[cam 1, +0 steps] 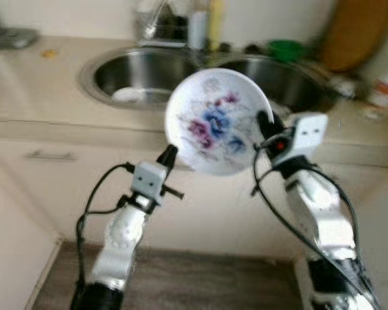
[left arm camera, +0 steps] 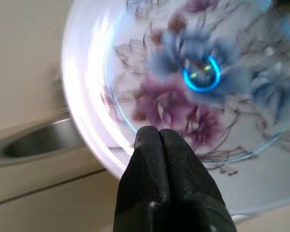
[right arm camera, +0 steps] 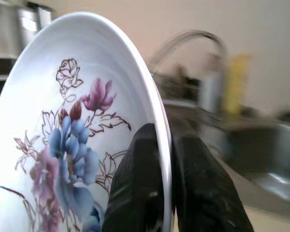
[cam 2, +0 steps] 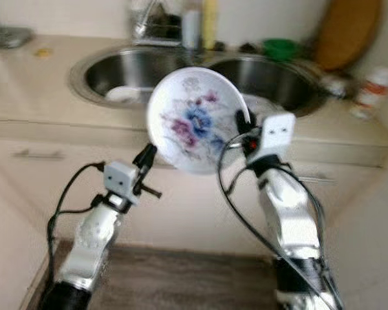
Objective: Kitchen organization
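sink (cam 1: 110,81): double basin, landmark, set in counter | plate (cam 1: 215,121): floral, held on edge in front of sink, face toward camera, likely for transfer | right gripper (right arm camera: 166,169): clamped across plate rim, carries load | left gripper (cam 1: 169,155): fingers pressed together, tips just short of plate's lower rim, empty

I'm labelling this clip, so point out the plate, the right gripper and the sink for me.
plate (cam 1: 215,123), left eye view, on its flowered centre
right gripper (right arm camera: 170,193), right wrist view, between its fingertips, at the plate's rim
sink (cam 1: 152,70), left eye view, on the left basin's back wall
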### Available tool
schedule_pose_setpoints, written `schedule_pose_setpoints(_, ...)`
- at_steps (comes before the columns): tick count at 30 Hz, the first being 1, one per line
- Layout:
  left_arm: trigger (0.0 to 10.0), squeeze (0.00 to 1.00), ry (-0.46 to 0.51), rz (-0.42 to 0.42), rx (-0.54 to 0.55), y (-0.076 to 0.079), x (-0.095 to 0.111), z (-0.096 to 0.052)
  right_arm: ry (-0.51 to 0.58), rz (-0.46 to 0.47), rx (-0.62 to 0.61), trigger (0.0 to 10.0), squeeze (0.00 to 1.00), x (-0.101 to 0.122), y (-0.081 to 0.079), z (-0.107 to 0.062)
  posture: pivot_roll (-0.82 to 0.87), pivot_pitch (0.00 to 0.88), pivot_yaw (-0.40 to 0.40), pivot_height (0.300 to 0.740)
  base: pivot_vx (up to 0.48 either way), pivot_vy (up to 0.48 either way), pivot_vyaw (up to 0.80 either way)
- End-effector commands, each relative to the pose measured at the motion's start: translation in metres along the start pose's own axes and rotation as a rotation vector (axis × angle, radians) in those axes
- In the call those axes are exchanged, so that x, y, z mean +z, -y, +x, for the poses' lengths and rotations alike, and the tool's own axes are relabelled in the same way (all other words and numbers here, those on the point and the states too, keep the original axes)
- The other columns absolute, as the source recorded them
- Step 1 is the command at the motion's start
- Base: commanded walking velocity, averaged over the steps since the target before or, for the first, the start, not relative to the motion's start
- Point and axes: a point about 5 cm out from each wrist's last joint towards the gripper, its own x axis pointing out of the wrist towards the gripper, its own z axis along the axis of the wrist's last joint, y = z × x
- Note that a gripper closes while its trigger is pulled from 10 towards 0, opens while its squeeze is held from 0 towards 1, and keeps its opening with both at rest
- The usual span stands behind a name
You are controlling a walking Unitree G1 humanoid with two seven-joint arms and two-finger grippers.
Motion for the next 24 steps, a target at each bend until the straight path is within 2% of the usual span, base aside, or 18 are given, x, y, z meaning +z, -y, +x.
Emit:
schedule_pose_setpoints(1,10.0,0.00,0.024,-0.013,-0.029,0.009,0.004,0.004,0.072,-0.013,-0.057,0.0,0.00,0.017,0.014,0.000,0.11,0.000,-0.061,0.740,0.251,0.000,0.40)
schedule_pose_setpoints(4,10.0,0.00,0.023,-0.012,-0.030,0.009,0.004,0.004,0.135,0.043,-0.095,0.0,0.00,0.032,0.018,0.005,0.11,0.000,-0.061,0.740,0.249,0.000,0.00)
schedule_pose_setpoints(12,10.0,0.00,0.019,-0.012,-0.040,0.009,0.003,0.005,0.218,0.070,-0.145,0.0,0.00,0.050,0.022,0.011,0.11,0.000,-0.055,0.740,0.248,0.000,0.00)
schedule_pose_setpoints(24,10.0,0.00,0.024,-0.014,-0.034,0.010,0.004,0.005,0.214,0.054,-0.164,0.0,0.00,0.048,0.022,0.010,0.12,0.000,-0.059,0.740,0.249,0.000,0.00)
